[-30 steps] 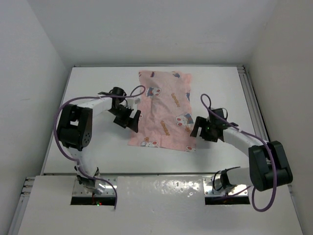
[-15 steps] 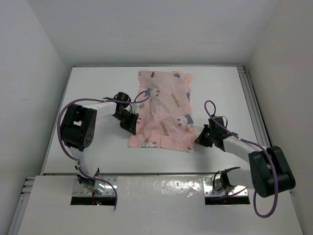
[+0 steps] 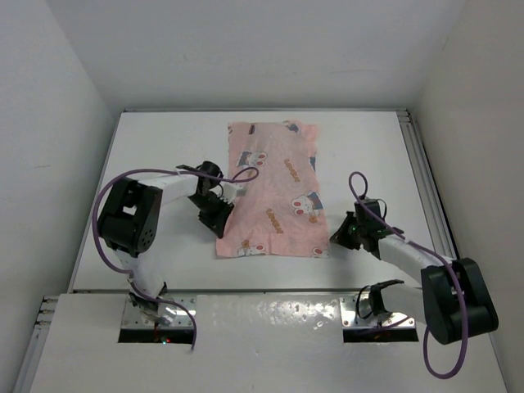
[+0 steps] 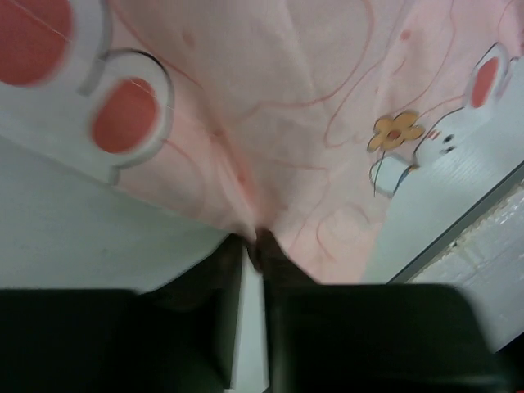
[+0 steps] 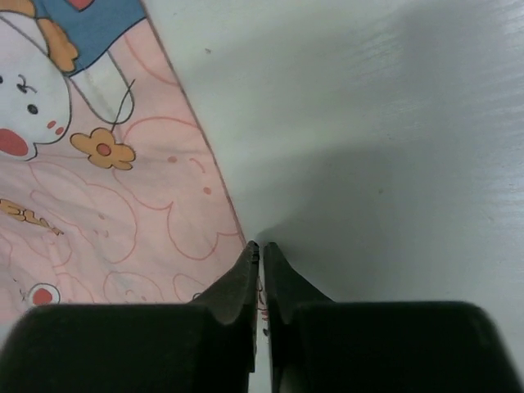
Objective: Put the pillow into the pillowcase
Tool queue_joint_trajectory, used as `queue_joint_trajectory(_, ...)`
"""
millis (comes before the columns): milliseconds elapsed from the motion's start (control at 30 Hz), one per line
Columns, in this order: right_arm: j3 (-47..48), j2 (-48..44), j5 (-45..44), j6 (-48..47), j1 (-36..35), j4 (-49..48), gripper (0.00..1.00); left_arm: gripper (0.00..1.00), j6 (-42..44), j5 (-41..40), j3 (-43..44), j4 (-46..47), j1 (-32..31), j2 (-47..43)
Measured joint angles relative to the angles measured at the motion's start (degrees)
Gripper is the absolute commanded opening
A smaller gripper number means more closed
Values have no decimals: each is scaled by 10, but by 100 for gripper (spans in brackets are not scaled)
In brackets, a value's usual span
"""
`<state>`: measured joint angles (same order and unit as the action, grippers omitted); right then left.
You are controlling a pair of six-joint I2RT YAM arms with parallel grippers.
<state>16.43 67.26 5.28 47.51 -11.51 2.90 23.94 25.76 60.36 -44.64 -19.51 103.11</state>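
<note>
The pink pillowcase [image 3: 274, 192] with cartoon figures lies flat on the white table, its long side running away from the arms. My left gripper [image 3: 219, 214] is shut on its left edge near the front corner; the left wrist view shows the pink cloth [image 4: 311, 123] puckered into the jaw tips of the left gripper [image 4: 255, 239]. My right gripper [image 3: 340, 235] is shut on the right edge near the front right corner; in the right wrist view the pillowcase hem [image 5: 123, 205] runs in between the narrow jaws of the right gripper [image 5: 261, 246]. The pillow is out of view.
White walls close in the table on the left, back and right. A metal rail [image 3: 423, 168] runs along the table's right edge. The table's near edge [image 3: 262, 291] lies just in front of the cloth, and the arm bases stand below it.
Both grippers came down onto the pillowcase's side edges and shut on them. The cloth has slid a little toward the arms and now lies flatter and straighter.
</note>
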Motion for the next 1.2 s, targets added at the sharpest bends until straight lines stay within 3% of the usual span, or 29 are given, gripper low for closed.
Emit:
queue_joint_trajectory(67,11,7,6,-8,5,12,40,41,2,-3,0,-12,-1,0)
queue_joint_trajectory(100,21,10,7,-14,6,19,71,45,5,-4,0,-18,0,0)
queue_joint_trajectory(167,57,19,17,-32,12,41,98,62,-1,-1,2,-33,2,-2)
queue_joint_trajectory(267,113,33,-2,-67,25,81,99,77,-2,-3,15,-56,11,-6)
queue_joint_trajectory(533,240,35,-67,-122,84,206,99,83,-24,-36,143,-88,116,-37)
queue_joint_trajectory(800,315,40,-123,-148,123,265,99,89,-100,-110,200,-13,240,-101)
queue_joint_trajectory(1200,323,35,-147,-167,164,293,99,92,-136,-136,200,-2,282,-102)
